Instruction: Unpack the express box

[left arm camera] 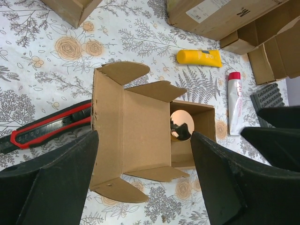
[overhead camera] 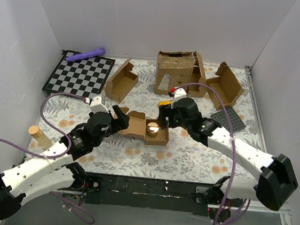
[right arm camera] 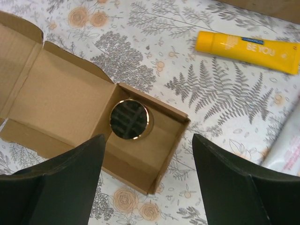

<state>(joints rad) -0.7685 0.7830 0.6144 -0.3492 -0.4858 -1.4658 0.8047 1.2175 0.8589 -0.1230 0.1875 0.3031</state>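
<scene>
The express box [overhead camera: 158, 140] is seen at the middle of the floral tablecloth [overhead camera: 188, 159], between the two arms. It is opened, with the lid folded flat toward the left arm and its side tabs sticking out. A round gold-rimmed disc with a dark mirror-like top [right arm camera: 129, 119] is lying in the tray, against the wall at the hinge.

The left gripper [left arm camera: 144, 140] is spread wide over the lid and nothing is gripped. Contact with the cardboard cannot be judged. The right gripper [right arm camera: 149, 138] is also spread wide above the tray's near corner, and nothing is held.

A red and black utility knife [left arm camera: 47, 129] is partly tucked under the lid's outer edge. A yellow tube [right arm camera: 248, 47] is lying beyond the box, and "BE YOU" can be read on it. A white tube with a red cap [left arm camera: 234, 103] is placed beside it, but its red print is too small to read. A dark grey studded plate [left arm camera: 267, 96] is seen past the white tube.

At the back, a large battered carton [overhead camera: 174, 72] with a white label is standing; the label text is not legible. Open mailer boxes are set to its left [overhead camera: 122, 81] and right [overhead camera: 227, 85]. A chessboard [overhead camera: 80, 74] is lying at far left with a purple cylinder [overhead camera: 86, 56] at its back edge. A wooden peg [overhead camera: 37, 134] is standing near the left arm.
</scene>
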